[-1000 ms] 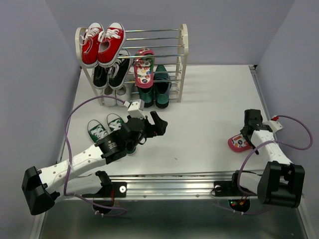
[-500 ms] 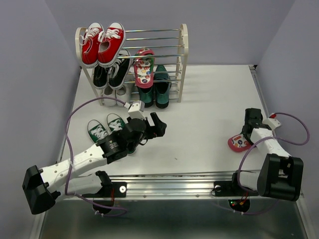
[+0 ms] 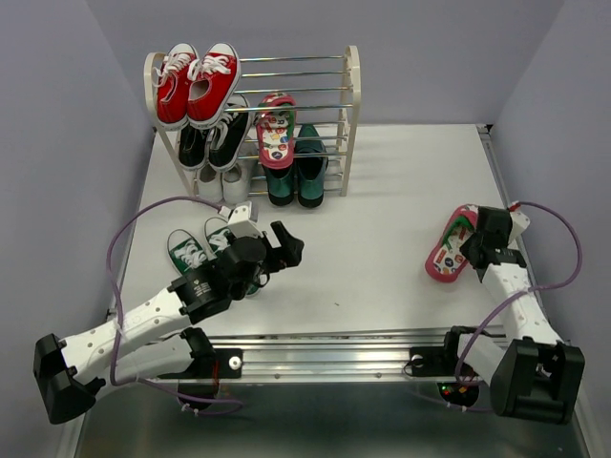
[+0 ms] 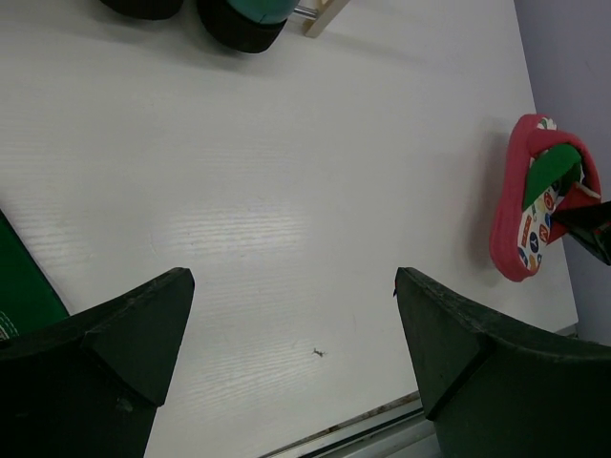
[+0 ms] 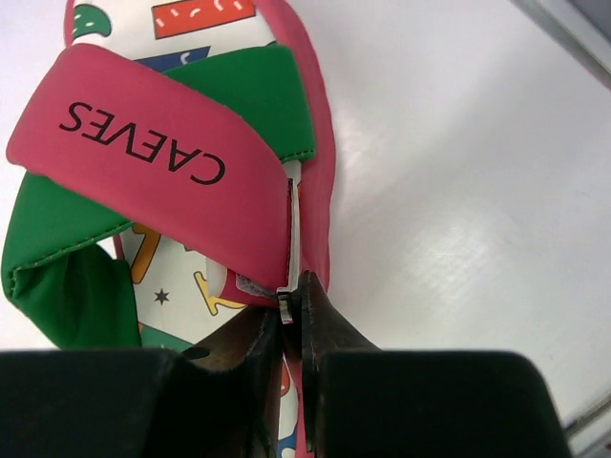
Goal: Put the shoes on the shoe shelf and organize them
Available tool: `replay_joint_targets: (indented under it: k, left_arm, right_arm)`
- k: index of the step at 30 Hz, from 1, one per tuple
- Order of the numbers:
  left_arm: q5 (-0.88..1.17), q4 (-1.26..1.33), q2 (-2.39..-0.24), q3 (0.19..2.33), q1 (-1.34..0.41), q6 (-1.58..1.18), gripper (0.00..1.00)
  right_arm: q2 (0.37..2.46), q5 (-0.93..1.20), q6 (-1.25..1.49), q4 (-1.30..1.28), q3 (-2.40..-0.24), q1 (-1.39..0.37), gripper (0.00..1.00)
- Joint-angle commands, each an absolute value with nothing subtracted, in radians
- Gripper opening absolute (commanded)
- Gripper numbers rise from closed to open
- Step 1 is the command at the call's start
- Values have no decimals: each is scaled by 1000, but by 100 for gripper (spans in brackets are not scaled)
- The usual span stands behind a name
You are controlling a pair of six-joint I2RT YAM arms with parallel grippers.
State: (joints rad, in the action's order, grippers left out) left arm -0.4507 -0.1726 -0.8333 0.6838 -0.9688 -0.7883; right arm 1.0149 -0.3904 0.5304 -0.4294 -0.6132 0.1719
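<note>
My right gripper (image 3: 472,247) (image 5: 291,301) is shut on the side rim of a red-strapped flip-flop (image 3: 449,246) (image 5: 143,162) (image 4: 535,205), where the strap meets the printed footbed. The flip-flop hangs tilted at the table's right side. Its mate (image 3: 276,129) lies on the shoe shelf (image 3: 353,95), above the dark green loafers (image 3: 294,176) on the bottom tier. Two green canvas sneakers (image 3: 191,250) stand on the table at the left, one partly hidden by my left arm. My left gripper (image 3: 286,246) (image 4: 291,286) hovers open beside them, holding nothing.
Red sneakers (image 3: 196,81) sit on the shelf's top left, with black sneakers (image 3: 215,138) below them. The purple side wall (image 3: 563,143) runs close to the right gripper. A metal rail (image 3: 325,343) lines the table's near edge.
My right gripper has shut on the flip-flop's rim and carried it away from the near edge, turning it. My left arm has drawn back slightly to the left, still open.
</note>
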Motion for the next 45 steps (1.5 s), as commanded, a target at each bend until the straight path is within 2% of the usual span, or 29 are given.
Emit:
replay_joint_targets:
  k: [1, 4, 10, 20, 26, 33, 45]
  left_arm:
    - [-503, -193, -781, 658, -974, -799, 99]
    - [-517, -201, -759, 649, -973, -804, 99]
    - [-522, -193, -744, 637, -974, -811, 99]
    - [-546, -222, -735, 627, -973, -831, 99]
    - [-563, -255, -709, 629, -973, -836, 99]
    - [-564, -279, -669, 638, -973, -841, 99]
    - [-594, -347, -635, 664, -974, -847, 99]
  right_arm:
    - [974, -229, 417, -275, -669, 62, 1]
    - [971, -178, 362, -262, -699, -85, 1]
    - [1058, -16, 284, -186, -742, -268, 1]
    - [1324, -144, 248, -107, -844, -491, 1]
    - [1358, -227, 253, -78, -883, -613, 1]
    - [1304, -281, 313, -129, -965, -690, 1]
    - [1310, -452, 479, -229, -1175, -699, 1]
